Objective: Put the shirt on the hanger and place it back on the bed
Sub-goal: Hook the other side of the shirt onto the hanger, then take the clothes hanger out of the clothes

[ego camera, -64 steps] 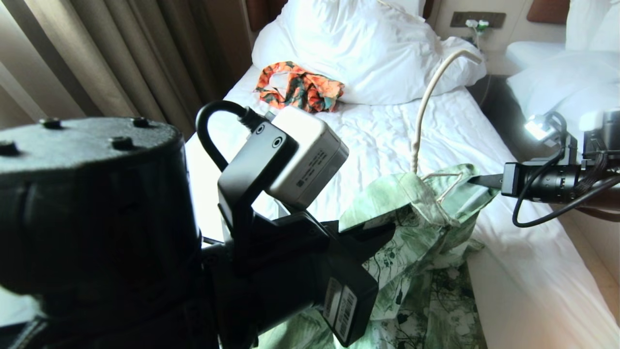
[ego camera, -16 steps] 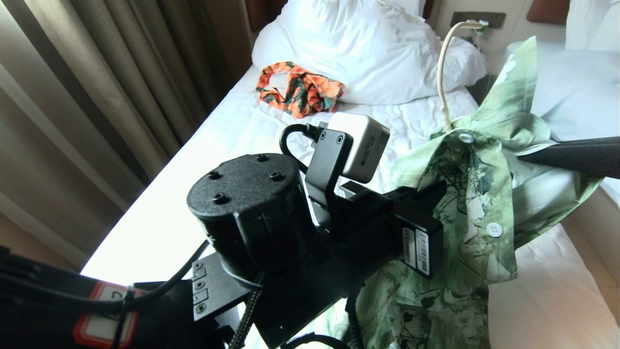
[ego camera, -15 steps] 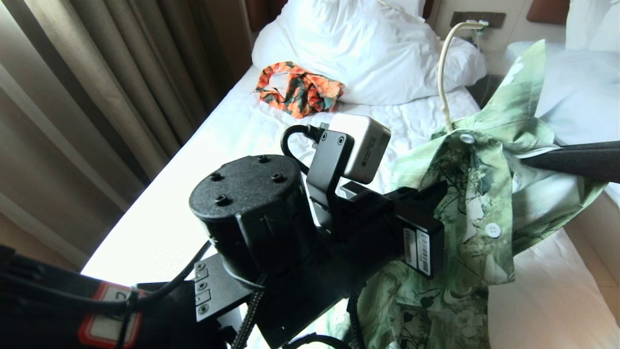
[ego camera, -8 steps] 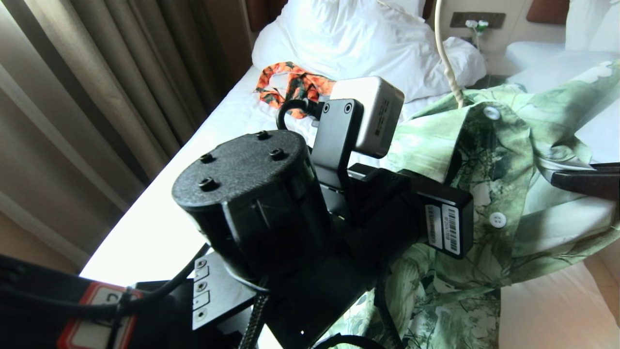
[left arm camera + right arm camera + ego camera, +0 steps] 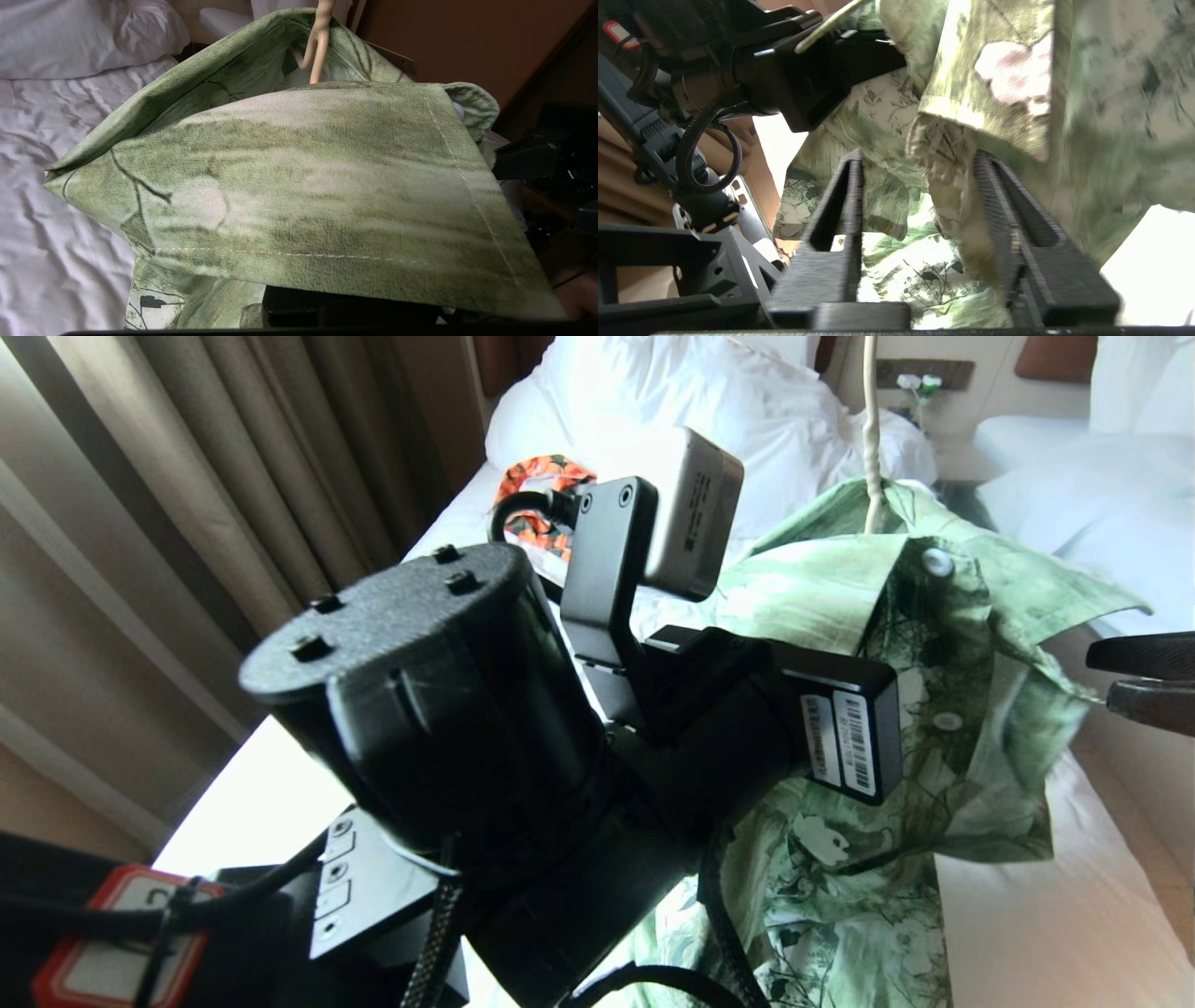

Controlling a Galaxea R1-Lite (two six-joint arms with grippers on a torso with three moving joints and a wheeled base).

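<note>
The left gripper (image 5: pixel 747 691) is clamped on the shirt (image 5: pixel 934 756), lifting it so it drapes from the hanger (image 5: pixel 873 439) above the bed (image 5: pixel 1027 915). At three o'clock, the right gripper (image 5: pixel 920 186) has its jaws parted around a fold, gripping nothing.

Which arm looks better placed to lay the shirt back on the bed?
Probably the left: its claw is shut under the shirt, holding it up. The right claw is open, gripping nothing.

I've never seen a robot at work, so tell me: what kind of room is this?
Most likely a hotel bedroom. A bed with a wrinkled white sheet and big white pillows stands beside long curtains, and a second white bed lies close by, with a wall socket plate between the two.
</note>
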